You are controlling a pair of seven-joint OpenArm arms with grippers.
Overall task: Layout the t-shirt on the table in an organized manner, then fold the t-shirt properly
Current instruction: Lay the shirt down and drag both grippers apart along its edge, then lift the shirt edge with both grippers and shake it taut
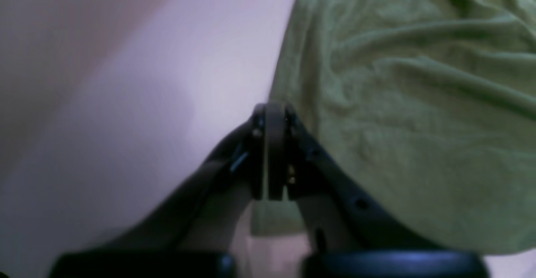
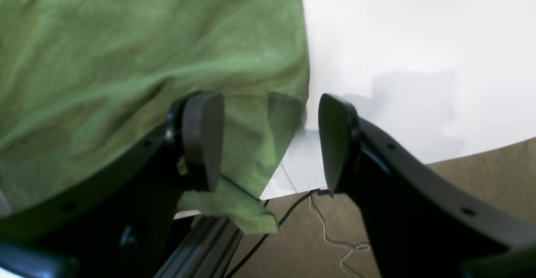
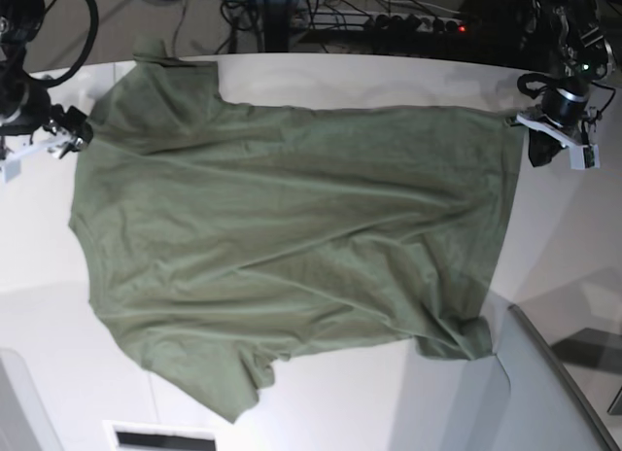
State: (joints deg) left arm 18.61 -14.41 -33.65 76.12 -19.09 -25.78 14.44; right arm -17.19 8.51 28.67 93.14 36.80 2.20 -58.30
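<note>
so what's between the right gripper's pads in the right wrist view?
The t-shirt's edge and bare table: the right gripper is open, cloth beside one pad, touching neither, as far as this view shows.

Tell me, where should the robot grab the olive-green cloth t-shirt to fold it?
Probably the olive-green cloth t-shirt by its bottom hem corner at the far right of the base view, coming in from the bare white table beside it. That edge lies flat and straight; the middle is wrinkled.
</note>
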